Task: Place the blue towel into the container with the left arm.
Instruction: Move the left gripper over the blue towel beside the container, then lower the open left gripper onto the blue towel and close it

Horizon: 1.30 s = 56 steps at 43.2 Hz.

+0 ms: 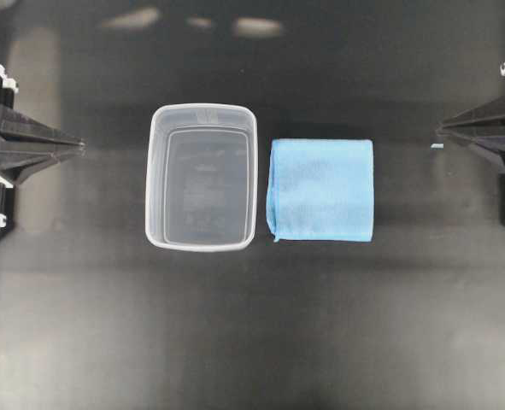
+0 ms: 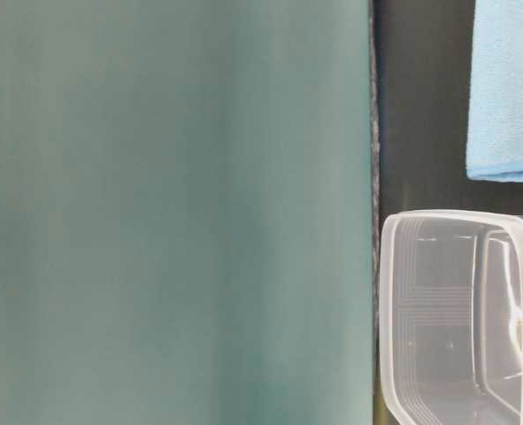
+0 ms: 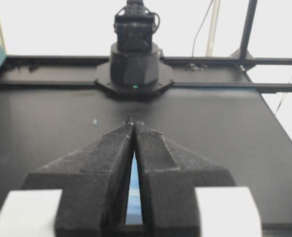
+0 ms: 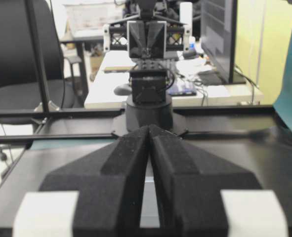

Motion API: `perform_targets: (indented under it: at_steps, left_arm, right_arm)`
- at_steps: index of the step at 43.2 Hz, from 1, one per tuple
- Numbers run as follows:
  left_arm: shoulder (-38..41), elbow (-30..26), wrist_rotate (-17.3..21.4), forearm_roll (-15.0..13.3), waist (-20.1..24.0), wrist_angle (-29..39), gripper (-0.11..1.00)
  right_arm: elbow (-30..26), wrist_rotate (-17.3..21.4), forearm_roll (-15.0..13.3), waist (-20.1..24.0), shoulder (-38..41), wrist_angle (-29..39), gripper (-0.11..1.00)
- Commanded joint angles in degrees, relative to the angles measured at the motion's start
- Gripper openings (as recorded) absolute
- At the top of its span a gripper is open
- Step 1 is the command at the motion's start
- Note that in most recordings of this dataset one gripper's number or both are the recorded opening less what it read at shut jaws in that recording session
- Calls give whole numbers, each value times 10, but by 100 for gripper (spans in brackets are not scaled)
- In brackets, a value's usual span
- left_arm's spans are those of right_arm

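Pressed together and holding nothing, the left gripper (image 1: 79, 147) and right gripper (image 1: 440, 130) wait at the surface's (image 1: 252, 342) edges. Nothing is done yet: the blue towel (image 1: 321, 190) lies folded just beside the empty container (image 1: 157, 179).

Place: we read this as a robotics lab inside an office room.
Rig: a black desk (image 1: 252, 342) framed by metal rails, with an arm base (image 3: 134, 69) mounted at its far edge.
Surroundings: beyond it we see an office chair (image 4: 17, 54), a cluttered white table (image 4: 205, 86) and a dark monitor (image 4: 219, 37).
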Motion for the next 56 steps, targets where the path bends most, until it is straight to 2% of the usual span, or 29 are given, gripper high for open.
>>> perform_targets:
  at_steps: [1, 5, 12, 20, 26, 32, 35, 37, 39, 42, 45, 49, 52, 56]
  left_arm:
    - [25, -71, -3, 24, 6, 69, 6]
    - [58, -132, -2, 24, 9, 165, 0]
    - [140, -249, 6, 25, 8, 321, 0]
    - [242, -353, 8, 25, 6, 425, 0]
    - [338, -439, 8, 25, 7, 492, 0]
    - [415, -512, 9, 25, 11, 548, 1]
    - [448, -540, 9, 25, 16, 572, 2]
    - [468, -556, 9, 25, 18, 585, 8]
    - [488, -573, 9, 25, 19, 595, 16]
    - [516, -596, 9, 25, 18, 603, 35]
    - [545, -619, 10, 25, 18, 604, 56]
    - [587, -645, 10, 25, 18, 604, 80]
    - [616, -661, 12, 25, 18, 603, 89]
    - [668, -685, 30, 25, 18, 600, 90]
  right_arm:
    - [-11, 3, 3, -6, 0, -4, 1]
    - [-12, 4, 4, -9, -15, 7, 1]
    - [-15, 5, 4, -11, -45, 75, 1]
    - [-22, 5, 4, -11, -70, 140, 1]
    - [-25, 6, 4, -11, -87, 157, 1]
    - [-25, 15, 4, -11, -89, 160, 20]
    - [-24, 20, 4, -11, -88, 160, 39]
    - [-24, 25, 4, -11, -88, 160, 55]
    - [-23, 32, 4, -11, -88, 159, 65]
    - [-23, 40, 4, -11, -89, 157, 77]
    - [-23, 47, 4, -11, -91, 157, 81]
    - [-21, 48, 4, -10, -96, 158, 80]
    - [-19, 49, 4, -10, -98, 158, 80]
    - [-15, 49, 4, -10, -100, 157, 80]
